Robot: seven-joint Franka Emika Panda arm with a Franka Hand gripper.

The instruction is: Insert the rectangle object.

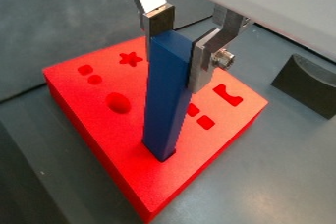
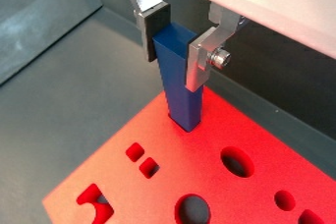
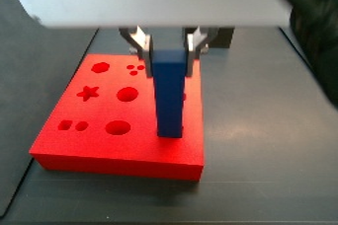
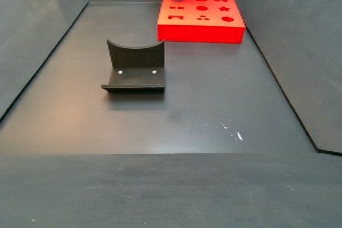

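Observation:
The rectangle object, a tall blue bar (image 1: 168,100), stands upright with its lower end at the red board (image 1: 92,95), near one edge of it. I cannot tell how deep it sits in the board. My gripper (image 1: 184,43) is above the board, shut on the bar's upper end, one finger on each side. Both wrist views show this, with the bar (image 2: 182,85) between the fingers of the gripper (image 2: 178,49). A side view shows the gripper (image 3: 165,51) over the bar (image 3: 171,96) and board (image 3: 79,120). The other side view shows the board (image 4: 201,17) far back.
The red board has several shaped holes, among them a star (image 1: 129,59) and round ones (image 2: 237,162). A dark grey curved holder (image 4: 134,67) stands on the floor apart from the board, also seen in a wrist view (image 1: 305,81). Dark walls enclose the floor.

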